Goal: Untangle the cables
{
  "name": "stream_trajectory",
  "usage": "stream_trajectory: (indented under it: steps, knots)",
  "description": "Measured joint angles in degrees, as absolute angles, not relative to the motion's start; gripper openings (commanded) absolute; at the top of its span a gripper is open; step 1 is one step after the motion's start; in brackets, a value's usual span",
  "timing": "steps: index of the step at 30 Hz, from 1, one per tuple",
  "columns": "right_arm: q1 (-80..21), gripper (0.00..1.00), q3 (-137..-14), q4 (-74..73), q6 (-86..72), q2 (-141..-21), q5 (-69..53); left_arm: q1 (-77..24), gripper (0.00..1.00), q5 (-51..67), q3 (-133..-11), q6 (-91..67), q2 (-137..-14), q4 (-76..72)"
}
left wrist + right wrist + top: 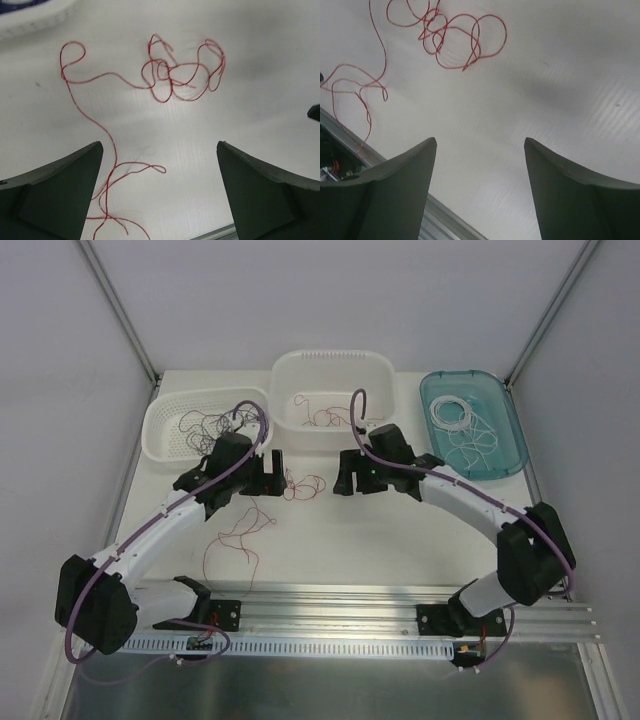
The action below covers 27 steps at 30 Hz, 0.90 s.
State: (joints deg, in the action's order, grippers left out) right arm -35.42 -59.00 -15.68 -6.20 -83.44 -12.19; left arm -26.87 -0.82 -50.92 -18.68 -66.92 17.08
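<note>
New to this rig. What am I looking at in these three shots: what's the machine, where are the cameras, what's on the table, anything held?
Two robot arms are bolted at the near edge of a white table. The wide picture looks down from above and behind them: left arm on the left, right arm on the right. The other two pictures come from a camera on each wrist; the dark wedges at the bottom are that hand's own fingers. The left hand and right hand both stand open and hold nothing. Between them on the table lies a thin, tangled red cable, one strand trailing toward the arms' bases. At the back stand a white basket with dark wires, a white tub with red wires, and a teal tray with white wires.
</note>
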Motion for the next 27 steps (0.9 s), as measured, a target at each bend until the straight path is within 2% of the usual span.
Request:
stream_trajectory:
  steps: [6,17,20,21,24,27]
  knots:
    - [-38.15,0.59,-62.65,-6.59,-16.58,-97.67,-9.93,-25.67,0.99,-2.42,-46.04,-19.33,-64.58,19.46]
    - [-40.38,0.46,-69.23,0.21,-23.55,-110.48,-7.66,-25.39,0.99,-3.07,-46.02,-18.90,-68.90,19.27]
    - [-40.38,0.30,-69.95,1.39,-23.86,-112.29,-7.57,-25.39,0.99,-3.09,-46.02,-18.92,-69.71,19.25]
    - [-40.38,0.19,-69.93,1.45,-23.88,-112.60,-7.38,-25.39,0.99,-3.09,-46.02,-18.94,-69.91,19.22]
    - [-40.38,0.03,-68.69,2.48,-23.66,-112.27,-6.59,-25.39,0.99,-3.11,-46.02,-19.05,-70.39,19.27]
    - [-40.38,0.01,-64.88,2.74,-22.68,-109.38,-5.80,-25.39,0.98,-3.09,-46.02,-19.42,-70.52,19.25]
